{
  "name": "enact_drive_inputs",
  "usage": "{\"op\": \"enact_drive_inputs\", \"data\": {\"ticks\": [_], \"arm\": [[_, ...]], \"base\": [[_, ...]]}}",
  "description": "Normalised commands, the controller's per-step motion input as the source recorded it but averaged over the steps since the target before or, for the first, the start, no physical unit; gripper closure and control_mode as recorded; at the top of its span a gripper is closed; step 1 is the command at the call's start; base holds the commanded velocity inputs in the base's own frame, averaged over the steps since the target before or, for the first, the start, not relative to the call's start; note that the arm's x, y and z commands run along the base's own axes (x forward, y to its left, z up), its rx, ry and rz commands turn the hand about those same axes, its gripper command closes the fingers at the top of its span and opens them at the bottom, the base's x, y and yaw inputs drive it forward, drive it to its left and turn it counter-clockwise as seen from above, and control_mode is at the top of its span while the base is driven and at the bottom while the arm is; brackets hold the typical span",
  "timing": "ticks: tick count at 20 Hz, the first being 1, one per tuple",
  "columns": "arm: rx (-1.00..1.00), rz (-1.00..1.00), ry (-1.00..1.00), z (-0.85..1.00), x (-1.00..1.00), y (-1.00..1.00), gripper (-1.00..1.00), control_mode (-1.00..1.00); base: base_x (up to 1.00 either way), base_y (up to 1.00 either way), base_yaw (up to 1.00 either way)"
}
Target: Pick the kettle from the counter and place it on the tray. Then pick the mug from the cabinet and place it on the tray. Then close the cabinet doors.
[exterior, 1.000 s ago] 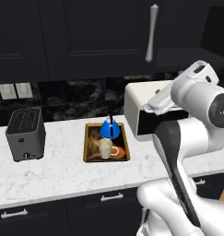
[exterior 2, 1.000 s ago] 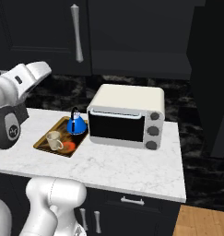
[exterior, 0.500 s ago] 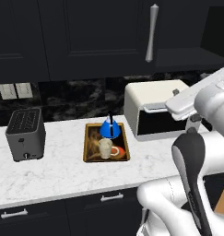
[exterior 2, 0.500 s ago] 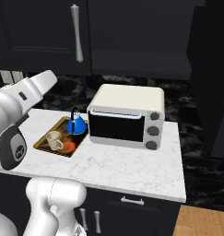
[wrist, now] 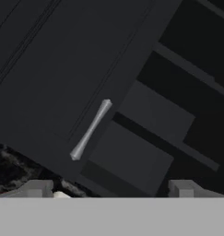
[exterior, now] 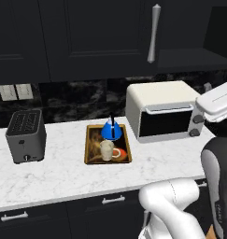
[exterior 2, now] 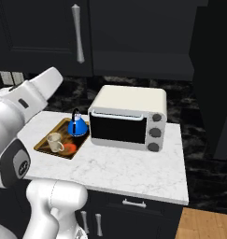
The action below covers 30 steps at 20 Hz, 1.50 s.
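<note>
- Left base view: the blue kettle (exterior: 110, 130) and the cream mug (exterior: 107, 149) both sit on the tray (exterior: 89, 150), kettle at the far end, mug nearer the counter (exterior: 63, 172) edge. Two steps look done!
- That leaves the cabinet doors, by my reading. The left door (exterior: 101, 37) with its silver bar handle (exterior: 153, 33) looks flush and shut, while beside it a dark shelf opening (exterior: 192, 56) stands exposed.
- Hand view: the claw (wrist: 109, 190) is spread wide, fingertips (wrist: 38, 188) well apart, nothing between them. It faces a black panel (wrist: 62, 69) with a bar handle (wrist: 90, 130), and bare shelving (wrist: 155, 133) just beside.
- Right base view: a tall dark slab (exterior 2: 213, 79) stands at the right past the toaster oven (exterior 2: 128, 116), possibly the swung-out right door, though I can't be sure. The left base view lacks that; it offers the grey toaster (exterior: 25, 135) instead.
- Next move, I'd judge: get behind that open door and sweep it shut without clipping the toaster oven.
</note>
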Motion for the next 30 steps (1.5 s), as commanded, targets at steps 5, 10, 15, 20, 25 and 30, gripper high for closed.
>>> {"op": "enact_drive_inputs", "data": {"ticks": [5,10,15,20,25,30], "arm": [[-0.04,0.00,-0.12,0.00,-0.26,-0.33,-1.00,-1.00],[-0.02,0.00,-0.10,0.00,-0.25,-0.42,-1.00,-1.00],[-0.02,0.00,-0.06,-0.01,-0.22,-0.40,-1.00,-1.00],[-0.01,0.00,-0.01,0.00,-0.21,-0.41,-1.00,-1.00],[0.00,0.00,0.00,0.00,-0.16,-0.42,-1.00,-1.00],[-0.02,-0.02,0.00,-0.03,-0.13,-0.41,-1.00,-1.00]], "base": [[0.00,0.00,0.00],[0.00,0.00,0.00],[0.00,0.00,0.00],[0.00,0.00,0.00],[0.00,0.00,0.00],[0.00,0.00,0.00]]}}
